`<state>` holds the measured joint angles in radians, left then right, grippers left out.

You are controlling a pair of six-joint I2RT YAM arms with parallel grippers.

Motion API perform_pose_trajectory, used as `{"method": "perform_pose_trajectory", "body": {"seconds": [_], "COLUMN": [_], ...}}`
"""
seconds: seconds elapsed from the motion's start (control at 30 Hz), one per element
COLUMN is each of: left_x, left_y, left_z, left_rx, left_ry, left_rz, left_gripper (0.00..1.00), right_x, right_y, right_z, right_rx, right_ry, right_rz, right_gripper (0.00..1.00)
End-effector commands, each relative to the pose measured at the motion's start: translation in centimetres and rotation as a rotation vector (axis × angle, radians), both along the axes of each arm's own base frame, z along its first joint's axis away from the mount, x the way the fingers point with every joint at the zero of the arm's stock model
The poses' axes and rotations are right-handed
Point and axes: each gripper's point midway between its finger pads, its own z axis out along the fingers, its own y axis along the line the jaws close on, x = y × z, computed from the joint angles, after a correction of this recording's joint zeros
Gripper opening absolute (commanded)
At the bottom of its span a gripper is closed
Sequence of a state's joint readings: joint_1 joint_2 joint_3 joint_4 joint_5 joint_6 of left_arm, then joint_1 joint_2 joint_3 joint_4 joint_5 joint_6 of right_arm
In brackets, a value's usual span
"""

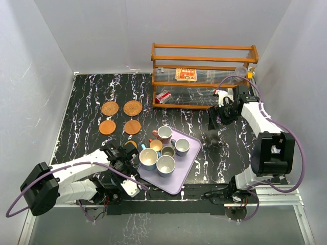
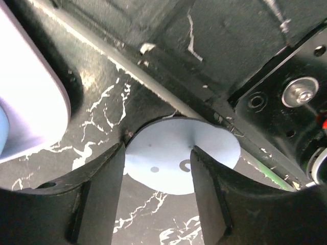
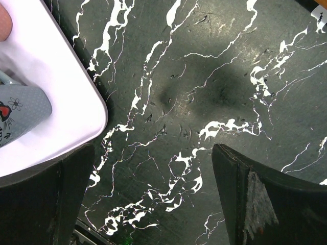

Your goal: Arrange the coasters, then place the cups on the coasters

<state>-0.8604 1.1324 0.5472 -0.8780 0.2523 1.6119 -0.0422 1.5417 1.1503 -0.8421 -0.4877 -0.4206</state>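
Surface: a black table [image 1: 92,92] veined with white like marble, glossy, scuffed where the right wrist view looks down on it.
Room: plain white walls on the left, far and right sides; a wooden shelf [image 1: 204,76] with clear rods stands at the far right.
Laid coasters: four flat discs in a square at the far left, apart from one another. The far pair [image 1: 110,108] [image 1: 132,107] look woven; the near pair [image 1: 107,126] [image 1: 132,126] are plain orange.
Fifth coaster: an orange disc [image 1: 131,144] just left of the tray, partly hidden by the left arm.
Grey-blue coaster: a thin, smooth disc [image 2: 163,143] lying face-up on the table near the tray's rounded corner, its far rim against a dark rail. Being round, it has no long axis.
Cups: six glazed mugs [image 1: 164,133] [image 1: 156,145] [image 1: 181,147] [image 1: 168,151] [image 1: 148,158] [image 1: 165,165], upright with mouths up, crowded together on the tray.
Tray: lilac, rectangular with rounded corners [image 1: 191,158], set askew to the table's edges.
Left gripper: [image 2: 158,173] about half spread, its black fingers [image 2: 102,194] straddling the grey-blue coaster from above; no grip on it can be made out.
Right gripper: [image 3: 153,194] spread wide, holding nothing, over bare table just right of the tray.
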Motion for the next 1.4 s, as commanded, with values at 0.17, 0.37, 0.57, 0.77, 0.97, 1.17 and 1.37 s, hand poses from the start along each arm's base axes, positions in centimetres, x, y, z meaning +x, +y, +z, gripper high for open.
{"method": "perform_pose_trajectory", "body": {"seconds": [0.17,0.37,0.57,0.77,0.97,1.17,1.37], "left_x": [1.0,2.5,3.5,2.3,-0.1,-0.8,-1.8], "left_y": [4.4,5.2,3.5,0.0,-0.7,-1.6,-2.7], "left_z": [-2.9,-3.3,-1.3,2.9,3.2,2.8,2.3], "left_rx": [0.129,0.086,-0.001,-0.146,-0.138,-0.127,-0.111], "left_ry": [-0.1,-0.119,-0.086,0.045,0.115,0.133,0.166], "left_rz": [0.093,0.206,0.351,0.386,0.312,0.243,0.134], "left_gripper": [0.48,0.48,0.47,0.61,0.74,0.76,0.77], "right_x": [1.5,1.3,1.2,1.1,1.1,1.2,1.3], "right_y": [-0.2,-0.1,0.0,0.0,0.0,0.0,-0.1], "right_z": [0.8,1.8,2.7,2.9,2.8,2.9,3.1], "right_rx": [-0.002,-0.001,0.003,0.005,0.004,0.006,-0.001], "right_ry": [-0.02,-0.048,-0.077,-0.087,-0.086,-0.08,-0.075], "right_rz": [0.008,0.01,0.014,0.015,0.014,0.011,0.007], "right_gripper": [0.98,0.98,0.98,0.98,0.98,0.98,0.98]}}
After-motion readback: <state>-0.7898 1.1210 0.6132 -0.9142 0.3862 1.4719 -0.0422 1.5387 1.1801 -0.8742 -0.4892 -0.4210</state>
